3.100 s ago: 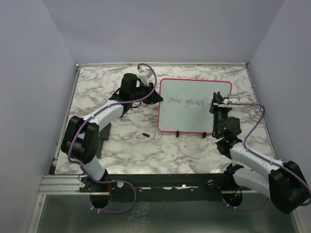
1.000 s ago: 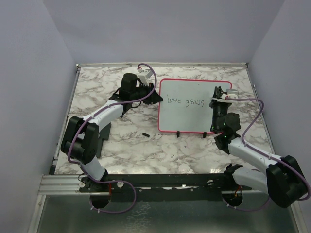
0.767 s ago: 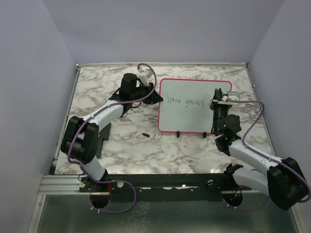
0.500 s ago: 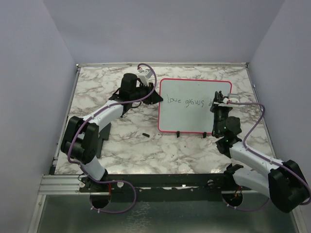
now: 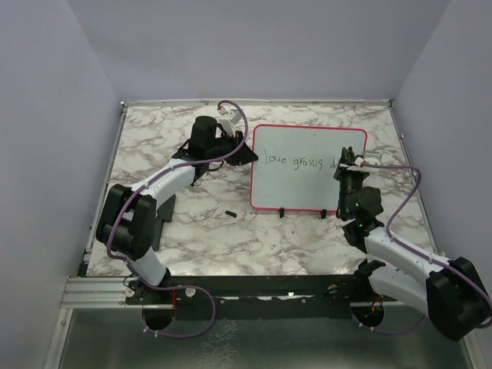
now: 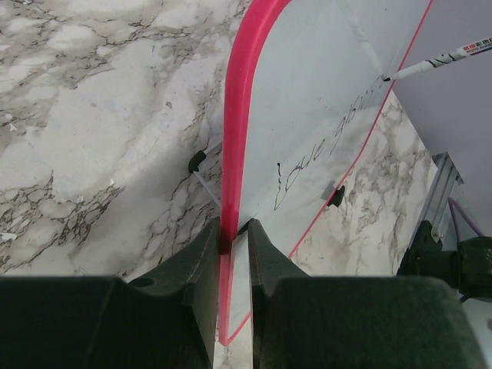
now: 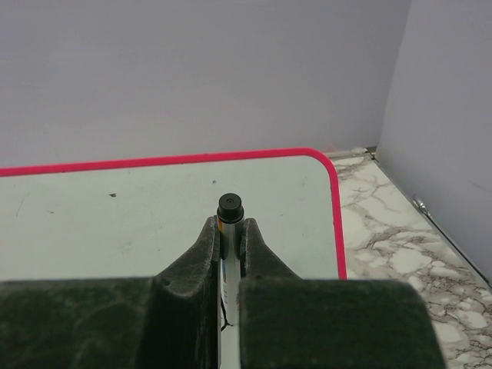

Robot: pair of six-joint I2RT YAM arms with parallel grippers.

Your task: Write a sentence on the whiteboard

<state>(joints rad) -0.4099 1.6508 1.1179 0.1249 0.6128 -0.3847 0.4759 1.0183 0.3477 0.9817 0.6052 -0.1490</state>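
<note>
The whiteboard [image 5: 307,188], white with a pink frame, stands propped up on the marble table right of centre. My left gripper [image 5: 247,154] is shut on its left edge; in the left wrist view the fingers [image 6: 206,254] pinch the pink frame [image 6: 234,115]. The sentence [image 5: 296,161] reads "Love grows" plus one further stroke. My right gripper [image 5: 344,163] is shut on a marker [image 7: 229,207], held roughly level at the board's right part [image 7: 115,207]. The marker's tip [image 6: 386,77] meets the board just past the writing.
A small black cap [image 5: 230,211] lies on the table left of the board's near corner. Two black feet of the board's stand show at its near edge. A dark flat pad [image 5: 165,206] lies under the left arm. Walls enclose the table.
The right gripper with the marker has shifted slightly toward me at the board's right side, and a new stroke has appeared after "grows". The left arm has not moved.
</note>
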